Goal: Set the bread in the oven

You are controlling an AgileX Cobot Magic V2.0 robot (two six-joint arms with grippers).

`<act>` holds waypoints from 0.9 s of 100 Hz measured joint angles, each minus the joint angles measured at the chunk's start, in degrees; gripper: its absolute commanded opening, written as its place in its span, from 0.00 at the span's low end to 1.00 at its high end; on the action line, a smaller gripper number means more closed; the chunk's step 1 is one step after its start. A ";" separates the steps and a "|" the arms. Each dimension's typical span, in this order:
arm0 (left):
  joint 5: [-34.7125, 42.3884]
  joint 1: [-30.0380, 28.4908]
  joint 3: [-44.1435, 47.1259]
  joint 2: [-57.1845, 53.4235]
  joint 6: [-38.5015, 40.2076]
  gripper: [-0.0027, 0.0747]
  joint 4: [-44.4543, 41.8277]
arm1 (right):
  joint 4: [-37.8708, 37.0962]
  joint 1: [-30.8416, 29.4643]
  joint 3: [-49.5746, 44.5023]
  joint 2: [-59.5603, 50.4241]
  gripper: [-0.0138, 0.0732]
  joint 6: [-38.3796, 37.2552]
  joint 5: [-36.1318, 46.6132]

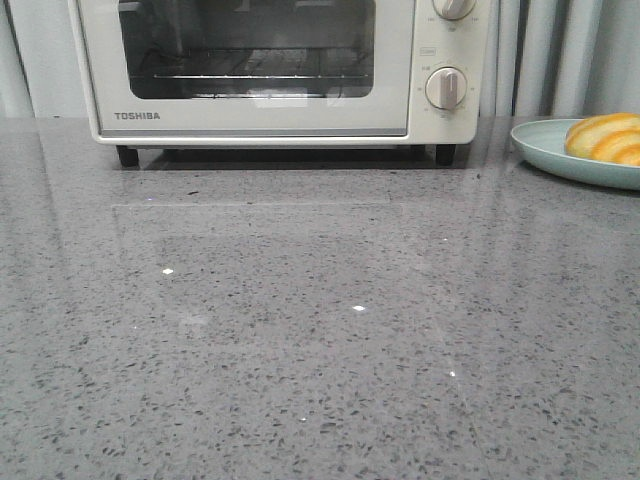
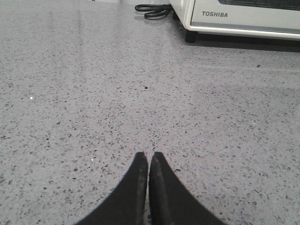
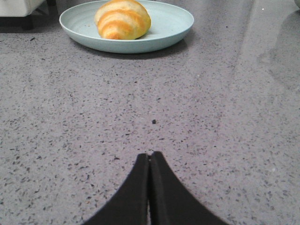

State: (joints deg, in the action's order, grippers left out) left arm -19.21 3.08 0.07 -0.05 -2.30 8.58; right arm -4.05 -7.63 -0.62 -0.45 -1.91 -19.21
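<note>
The bread [image 1: 605, 137], a golden-orange striped roll, lies on a pale blue plate [image 1: 545, 148] at the far right of the counter; it also shows in the right wrist view [image 3: 123, 19] on the plate [image 3: 173, 23]. The cream TOSHIBA oven [image 1: 270, 115] stands at the back, door closed, wire rack visible through the glass; its corner shows in the left wrist view [image 2: 234, 18]. My left gripper [image 2: 148, 154] is shut and empty above bare counter. My right gripper [image 3: 150, 154] is shut and empty, well short of the plate. Neither gripper shows in the front view.
A grey speckled stone counter [image 1: 300, 330] fills the foreground. A black power cord [image 2: 152, 9] lies coiled beside the oven's left side. Two round knobs [image 1: 446, 88] sit on the oven's right panel. Pale curtains hang behind.
</note>
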 measured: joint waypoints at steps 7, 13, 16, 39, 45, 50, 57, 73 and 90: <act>0.00 0.00 0.00 0.00 0.00 0.01 0.00 | 0.00 0.00 0.00 0.00 0.07 0.00 0.00; 0.00 0.00 0.00 0.00 0.00 0.01 0.00 | 0.00 0.00 0.00 0.00 0.07 0.00 0.00; 0.00 0.00 0.00 0.00 0.00 0.01 0.00 | 0.00 0.00 0.00 0.00 0.07 0.00 0.00; 0.00 0.00 0.00 0.00 0.00 0.01 0.00 | 0.00 0.00 0.00 0.00 0.07 0.00 0.00; 0.00 0.00 0.00 0.00 0.00 0.01 0.00 | 0.00 0.00 0.00 0.00 0.07 0.00 0.00; 0.00 0.00 0.00 0.00 0.00 0.01 0.00 | 0.00 0.00 0.00 0.00 0.07 0.00 0.00; 0.00 0.00 0.00 0.00 0.00 0.01 0.00 | 0.00 0.00 0.00 0.00 0.07 0.00 0.00; 0.00 0.00 0.00 0.00 0.00 0.01 0.00 | 0.00 0.00 0.00 0.00 0.07 0.00 0.00; 0.00 0.00 0.00 0.00 0.00 0.01 0.00 | 0.00 0.00 0.00 0.00 0.07 0.00 1.22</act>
State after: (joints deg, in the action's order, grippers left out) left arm -19.21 3.08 0.07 -0.05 -2.30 8.58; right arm -4.05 -7.63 -0.62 -0.45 -1.91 -17.99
